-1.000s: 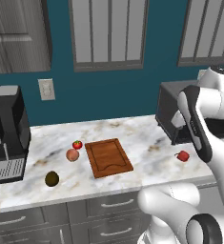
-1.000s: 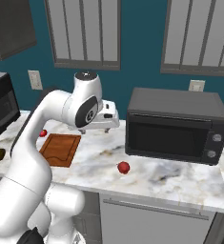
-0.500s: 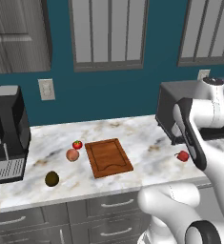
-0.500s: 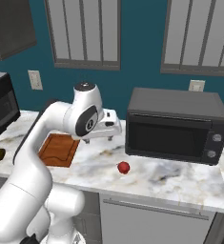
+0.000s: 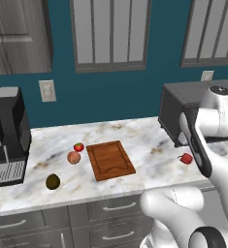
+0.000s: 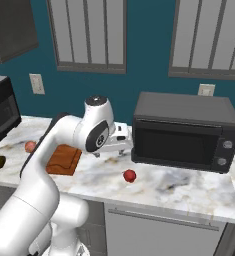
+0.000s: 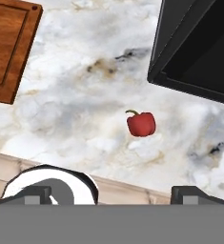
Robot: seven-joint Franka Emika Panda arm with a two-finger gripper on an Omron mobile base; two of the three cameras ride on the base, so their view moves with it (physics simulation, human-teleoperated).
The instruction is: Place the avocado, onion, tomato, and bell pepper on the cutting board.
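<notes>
The cutting board (image 5: 110, 160) lies flat on the marble table (image 5: 149, 140) with nothing on it. At its 9 o'clock, just beside its edge, sits the onion (image 5: 73, 157), and the tomato (image 5: 78, 147) sits close to the onion's 1 o'clock. The avocado (image 5: 53, 181) lies apart at the onion's 7 o'clock, near the table's front edge and to the right of the coffee machine (image 5: 6, 135). The bell pepper (image 5: 186, 158) rests alone, well apart at the board's 3 o'clock, just in front of the microwave (image 6: 185, 131). In the hand view the pepper lies on bare marble at 12 o'clock of the fingers (image 7: 188, 193), which stand wide open and hold nothing.
</notes>
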